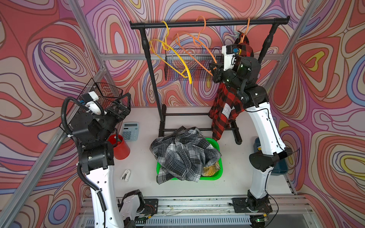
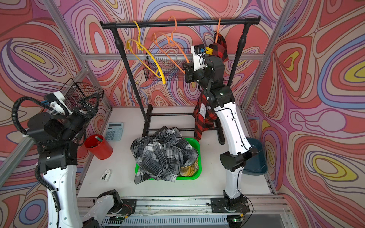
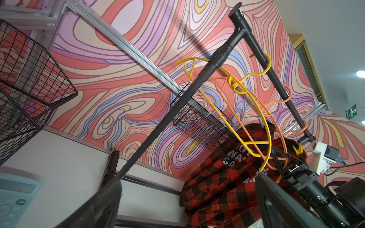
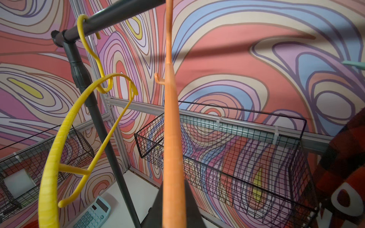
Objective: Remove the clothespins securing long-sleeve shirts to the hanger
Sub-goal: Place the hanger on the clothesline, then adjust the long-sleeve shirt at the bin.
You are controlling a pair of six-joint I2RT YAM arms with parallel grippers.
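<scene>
The red-black shirt (image 1: 225, 110) hangs from an orange hanger at the rail's right end. A yellow clothespin (image 2: 209, 50) and a pale teal clothespin (image 1: 238, 35) sit on its top. My right gripper (image 1: 214, 72) is shut on the arm of an orange hanger (image 4: 171, 138), left of the shirt. My left gripper (image 1: 126, 106) stands open and empty by the left wire basket, far from the rack. The grey plaid shirt (image 1: 183, 154) lies heaped in a green basin (image 1: 217, 173) over the yellow shirt (image 1: 211, 169). A white clothespin (image 1: 125, 174) lies on the table.
The black rack (image 1: 207, 23) also carries a bare yellow hanger (image 1: 173, 57). Wire baskets hang at the back (image 1: 189, 67) and left (image 1: 106, 94). A calculator (image 1: 130, 131) and red cup (image 1: 119, 147) stand left, with a blue bin (image 1: 278, 167) behind the right arm.
</scene>
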